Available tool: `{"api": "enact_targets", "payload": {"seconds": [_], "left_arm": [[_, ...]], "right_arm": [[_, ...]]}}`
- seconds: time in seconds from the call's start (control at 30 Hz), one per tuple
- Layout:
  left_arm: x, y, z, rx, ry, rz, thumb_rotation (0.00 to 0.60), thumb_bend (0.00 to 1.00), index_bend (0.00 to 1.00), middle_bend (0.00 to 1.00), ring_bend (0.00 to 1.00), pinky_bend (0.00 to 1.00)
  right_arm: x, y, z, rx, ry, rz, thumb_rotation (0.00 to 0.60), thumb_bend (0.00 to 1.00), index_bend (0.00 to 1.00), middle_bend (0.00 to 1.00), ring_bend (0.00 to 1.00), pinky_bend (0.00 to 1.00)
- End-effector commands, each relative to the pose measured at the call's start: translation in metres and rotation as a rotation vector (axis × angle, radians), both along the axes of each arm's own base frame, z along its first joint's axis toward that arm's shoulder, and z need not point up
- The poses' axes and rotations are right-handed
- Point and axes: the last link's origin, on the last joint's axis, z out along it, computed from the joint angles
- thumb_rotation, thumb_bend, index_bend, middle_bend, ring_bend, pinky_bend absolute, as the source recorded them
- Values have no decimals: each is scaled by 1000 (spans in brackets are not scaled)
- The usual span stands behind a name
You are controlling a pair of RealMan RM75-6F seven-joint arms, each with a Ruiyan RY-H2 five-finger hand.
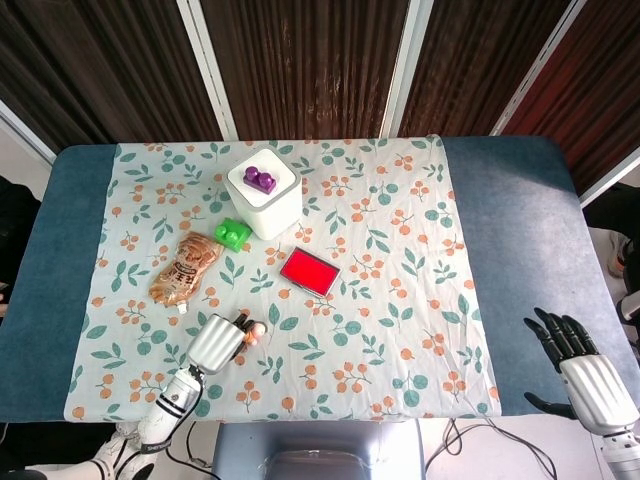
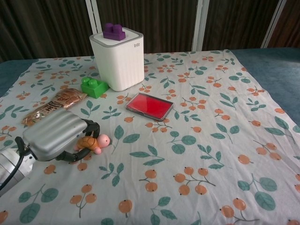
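The table [image 1: 520, 200] carries a floral cloth [image 1: 400, 300] over most of its top, and all loose items lie on the cloth's left half or near its middle. Largest of these is the white canister [image 2: 118, 58], upright near the far edge, with a purple block [image 2: 114, 31] resting on its lid. A snack bag [image 2: 54, 106] lies flat to the canister's near left; a red case [image 2: 150, 105] lies flat just off the canister's near right; a green block [image 2: 94, 86] sits just beside the canister's base. The right hand [image 1: 580, 365] hovers at the near right corner, off the cloth and well apart from every item, fingers spread and holding nothing. The left hand [image 2: 55, 138] is at the near left of the cloth, its fingers [image 2: 91, 127] curled down around the toy turtle [image 2: 93, 142], thumb hooked under the near side. The turtle's shell sits inside the curl and its pink head pokes out to the right; it appears gripped, though whether it is clear of the cloth cannot be determined from either view. Assessment: the step in hand is the grasp of the turtle, at the point of closing. The next move calls for a firm closure before any lift, then a straight rise off the cloth, since the toy is small and rounded and could roll out of a loose hold.
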Motion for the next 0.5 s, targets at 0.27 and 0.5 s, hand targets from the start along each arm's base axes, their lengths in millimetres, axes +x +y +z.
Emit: {"api": "enact_targets", "payload": {"seconds": [0.27, 0.5], "left_arm": [[-1, 0, -1, -16, -34, 2, 600, 371, 521, 778, 1000, 1000], [-5, 0, 1, -36, -16, 50, 600, 345, 201, 550, 1000, 1000]], "right_arm": [[0, -1, 0, -1, 1, -3, 600, 180, 0, 0, 0, 0], [-1, -1, -1, 2, 6, -7, 600, 180, 0, 0, 0, 0]]}}
